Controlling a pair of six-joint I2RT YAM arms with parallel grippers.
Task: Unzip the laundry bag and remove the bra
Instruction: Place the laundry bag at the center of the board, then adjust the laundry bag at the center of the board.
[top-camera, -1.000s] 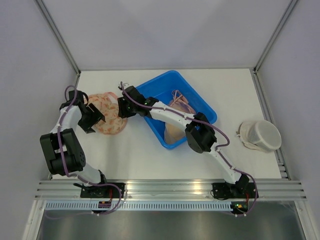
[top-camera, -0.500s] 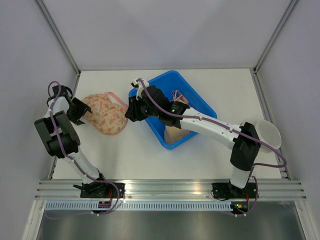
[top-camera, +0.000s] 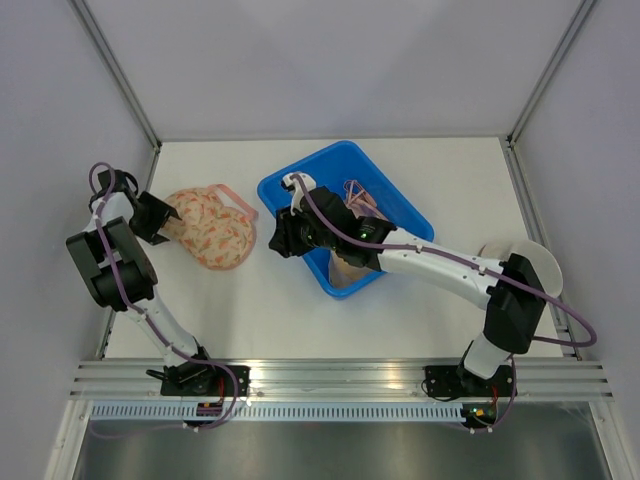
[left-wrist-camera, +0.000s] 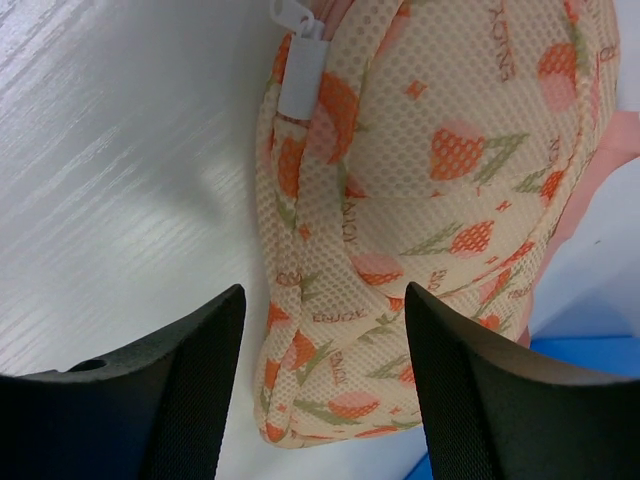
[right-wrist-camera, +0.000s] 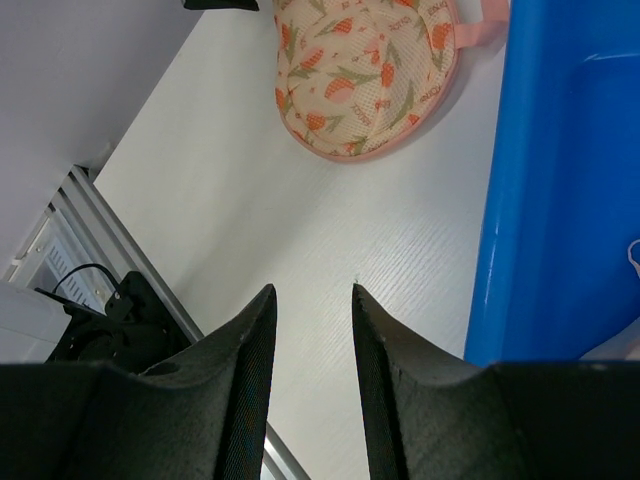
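A floral mesh laundry bag (top-camera: 212, 232), peach with orange tulips and pink trim, lay on the white worktop (top-camera: 270, 300), just left of a blue bin (top-camera: 300, 172). The left wrist view showed its white zipper pull (left-wrist-camera: 300, 70) sitting at the bag's edge, away from the fingers. The bag looked rounded, full and closed, and no bra showed outside it, so by my judgement the unzipping had not begun and both steps remained.

The left claw (top-camera: 163, 221) sat at the bag's left end with its fingers spread wide, gripping nothing; whether they touched the mesh could not be told. The right claw (top-camera: 279, 241) hovered over bare worktop between the bag and the bin, its fingers parted a little and empty.

Inside the bin lay pale fabric with pink cords (top-camera: 352, 200), too unclear to name. A white round mesh pouch (top-camera: 545, 262) rested well apart at the worktop's right side, partly hidden by the right arm.
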